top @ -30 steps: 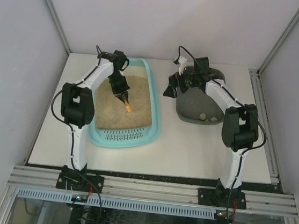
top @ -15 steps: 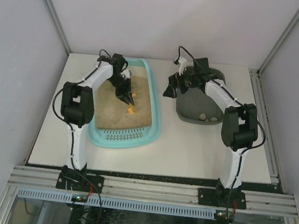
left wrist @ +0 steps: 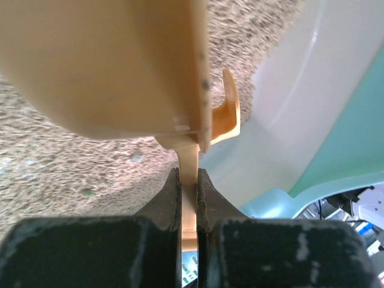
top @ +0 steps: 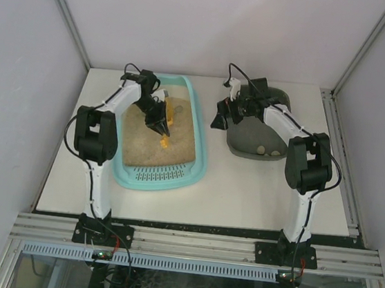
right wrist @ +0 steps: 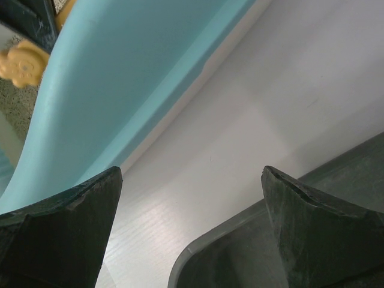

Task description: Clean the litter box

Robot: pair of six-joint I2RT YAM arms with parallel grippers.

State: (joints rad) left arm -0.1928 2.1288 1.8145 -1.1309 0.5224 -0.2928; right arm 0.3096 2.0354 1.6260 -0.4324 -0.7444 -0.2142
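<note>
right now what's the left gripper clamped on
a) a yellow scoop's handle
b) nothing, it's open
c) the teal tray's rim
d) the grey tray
a: the left gripper has its jaws shut on the thin handle of the yellow scoop, over the litter box.

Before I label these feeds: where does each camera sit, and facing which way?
Top external: above, behind the bases, looking down on both arms, litter box and grey tray.
Left wrist: on that arm, looking along the left gripper, shut on the scoop, over litter.
Right wrist: looks past the open right gripper at the table.
All three show the litter box.
</note>
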